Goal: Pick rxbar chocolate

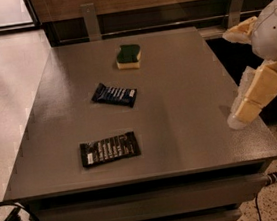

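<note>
The bar (109, 149) lies flat near the table's (188, 101) front edge, likely open to a top grasp; gripper (251, 103) at right edge, empty, fully open.

Text on rxbar chocolate (109, 149) is unreadable; pincer (243, 114) hangs above table (188, 106).

hand (244, 113) over right edge of table (188, 101), bare surface around rxbar chocolate (109, 149), blue wrapper (114, 95) well apart
</note>
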Robot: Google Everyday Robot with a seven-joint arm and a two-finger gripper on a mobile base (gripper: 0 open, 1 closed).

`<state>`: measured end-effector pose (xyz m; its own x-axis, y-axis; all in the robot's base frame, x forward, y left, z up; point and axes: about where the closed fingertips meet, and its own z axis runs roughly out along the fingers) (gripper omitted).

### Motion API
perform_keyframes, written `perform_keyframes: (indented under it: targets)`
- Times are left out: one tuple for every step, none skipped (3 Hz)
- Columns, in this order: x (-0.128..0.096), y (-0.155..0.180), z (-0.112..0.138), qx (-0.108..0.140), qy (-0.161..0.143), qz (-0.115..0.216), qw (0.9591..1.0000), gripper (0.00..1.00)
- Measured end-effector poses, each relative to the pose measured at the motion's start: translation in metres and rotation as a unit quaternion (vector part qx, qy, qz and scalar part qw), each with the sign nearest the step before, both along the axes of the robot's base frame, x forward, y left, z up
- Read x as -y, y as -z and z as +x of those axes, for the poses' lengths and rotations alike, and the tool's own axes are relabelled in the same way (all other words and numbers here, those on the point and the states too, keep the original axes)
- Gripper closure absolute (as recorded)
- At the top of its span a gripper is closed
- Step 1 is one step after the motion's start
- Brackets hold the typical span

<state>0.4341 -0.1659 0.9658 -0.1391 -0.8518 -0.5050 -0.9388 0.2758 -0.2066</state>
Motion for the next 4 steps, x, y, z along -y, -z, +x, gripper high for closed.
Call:
perform_keyframes:
  targets:
    - [-0.044,0.014,-0.009,0.015,-0.026,0.084,0.9960,0.00]
    - [-0.088,0.030,-0.013,0.023,-0.046,0.160,0.9857,0.00]
    - [-0.131,0.040,-0.003,0.029,-0.057,0.222,0.9730,0.00]
    - [-0.139,0.047,-0.001,0.025,-0.057,0.219,0.9736,0.00]
